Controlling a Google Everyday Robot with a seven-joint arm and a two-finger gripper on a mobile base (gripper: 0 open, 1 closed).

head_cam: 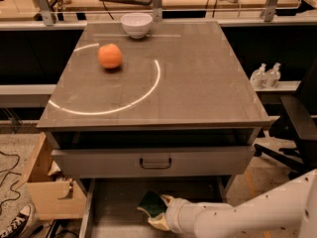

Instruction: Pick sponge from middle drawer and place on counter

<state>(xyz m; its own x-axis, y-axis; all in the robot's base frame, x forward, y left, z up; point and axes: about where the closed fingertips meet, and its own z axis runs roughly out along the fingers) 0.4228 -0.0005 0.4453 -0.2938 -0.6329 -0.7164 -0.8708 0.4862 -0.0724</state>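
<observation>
The middle drawer [111, 209] is pulled open at the bottom of the view, showing its grey floor. The sponge [151, 204], dark green on top, is held above its middle. My gripper [158, 212] reaches in from the lower right on the white arm [247, 217], with pale fingertips [166, 200] against the sponge's right side and lower edge. The counter [198, 83] lies above, grey-brown with a white arc line.
An orange round fruit [109, 56] and a white bowl [136, 25] sit on the counter's far part, left of centre. A grey drawer front with a dark handle [155, 162] is above the open drawer. A cardboard box [47, 187] stands left, an office chair [297, 128] right.
</observation>
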